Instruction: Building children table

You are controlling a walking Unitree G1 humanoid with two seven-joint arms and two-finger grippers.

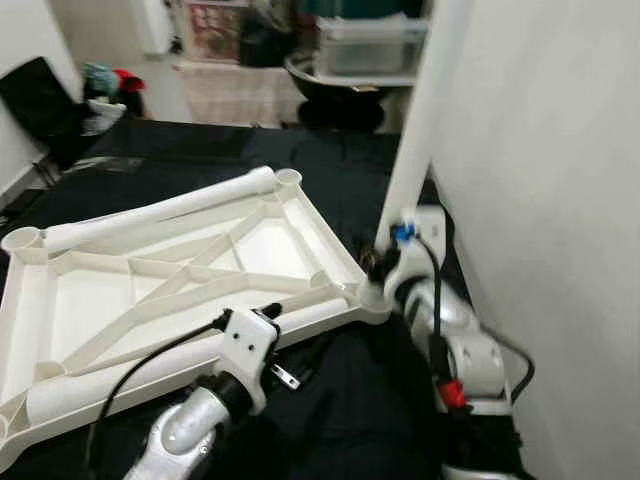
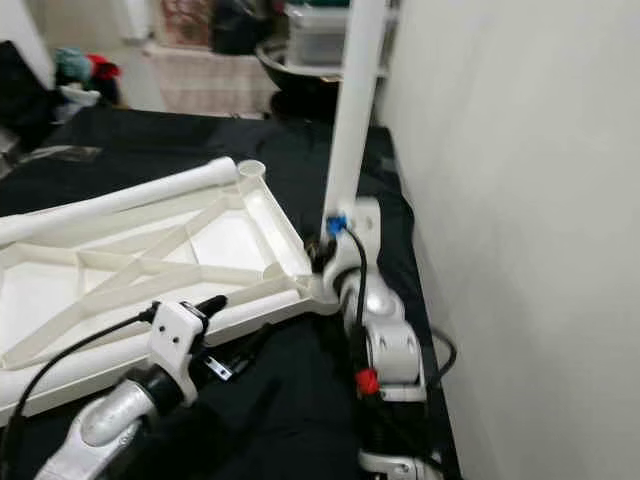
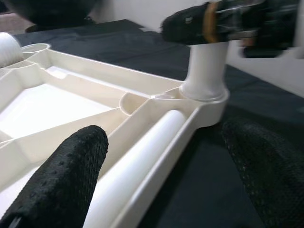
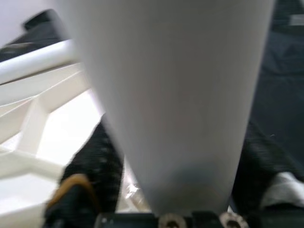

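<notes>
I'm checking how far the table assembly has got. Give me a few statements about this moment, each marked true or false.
1. The tabletop lies upside down on the black cloth. True.
2. The right gripper is shut on the upright leg standing in a corner socket. True.
3. All four corner sockets hold legs. False: the far corner socket and the left corner socket are open.
4. The left gripper is shut on a loose leg. False: its fingers are spread, holding nothing.
5. Loose legs lie along the tabletop's edges. True.
</notes>
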